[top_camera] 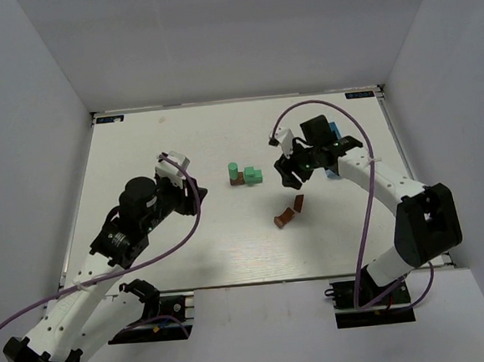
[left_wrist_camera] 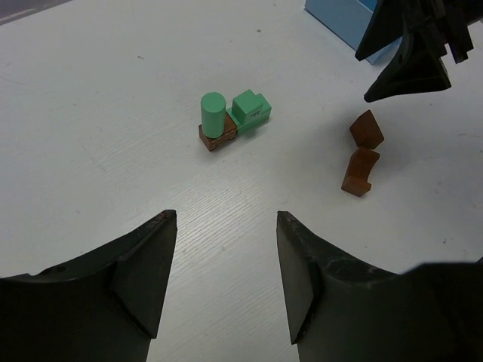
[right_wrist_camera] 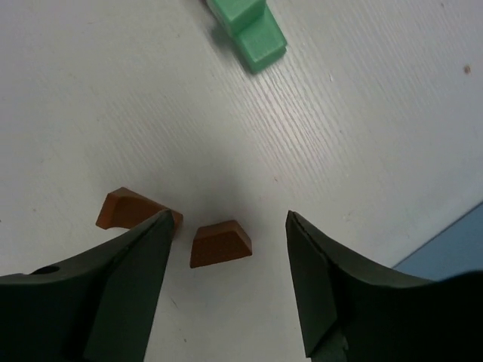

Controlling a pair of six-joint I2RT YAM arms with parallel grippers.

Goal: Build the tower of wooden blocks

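Note:
A small tower point(top_camera: 243, 177) stands mid-table: a green cylinder point(left_wrist_camera: 213, 113) on a brown block point(left_wrist_camera: 217, 137), with a green stepped block point(left_wrist_camera: 250, 110) against its side. Two loose brown blocks lie to its right: a wedge point(right_wrist_camera: 219, 243) and an arch piece point(right_wrist_camera: 127, 211), also in the top view point(top_camera: 288, 212). My right gripper point(top_camera: 292, 175) is open and empty, hovering above the wedge, which shows between its fingers point(right_wrist_camera: 317, 271). My left gripper point(top_camera: 177, 171) is open and empty, well left of the tower, with bare table between its fingers point(left_wrist_camera: 147, 264).
A small blue open-topped box point(top_camera: 331, 132) sits behind the right gripper, and its corner shows in the left wrist view point(left_wrist_camera: 339, 19). White walls close in the table on three sides.

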